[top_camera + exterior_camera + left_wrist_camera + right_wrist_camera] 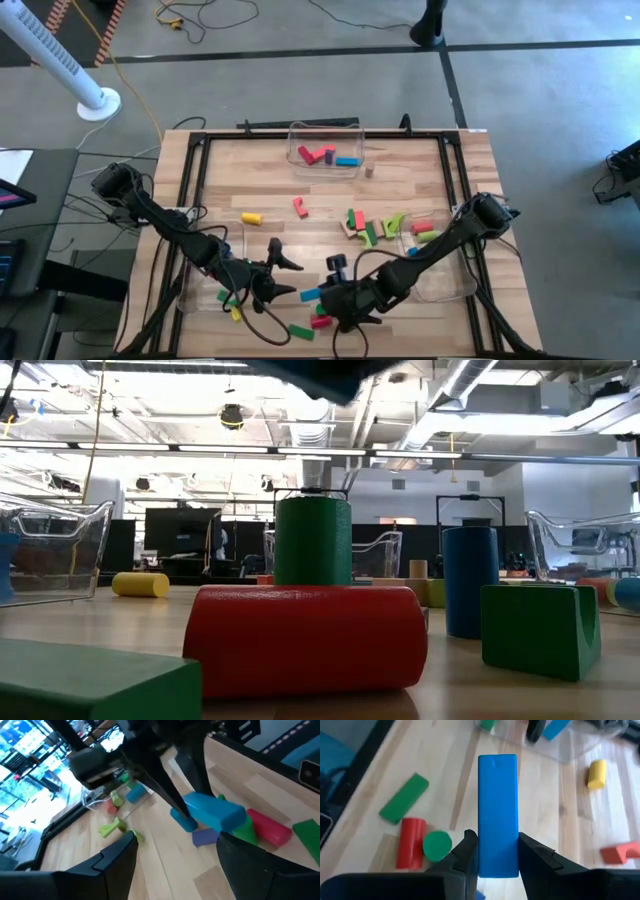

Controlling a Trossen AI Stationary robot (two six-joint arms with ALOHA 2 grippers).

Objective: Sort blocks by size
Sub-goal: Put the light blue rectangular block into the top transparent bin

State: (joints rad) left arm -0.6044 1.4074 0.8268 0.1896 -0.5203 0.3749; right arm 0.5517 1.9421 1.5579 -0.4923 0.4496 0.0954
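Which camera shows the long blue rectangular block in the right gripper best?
The right wrist view: the long blue rectangular block stands mid-frame, clamped between the right gripper fingers. The high view shows it small; the left wrist view, partly; the low view, not identifiably.

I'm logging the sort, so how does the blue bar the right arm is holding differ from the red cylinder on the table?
The blue bar is flat-sided and long; the red cylinder is round and shorter. The blue bar is clamped in the right gripper's jaws above the table; the red cylinder lies on its side on the wood beside a green cylinder. Both are plain single-colour blocks.
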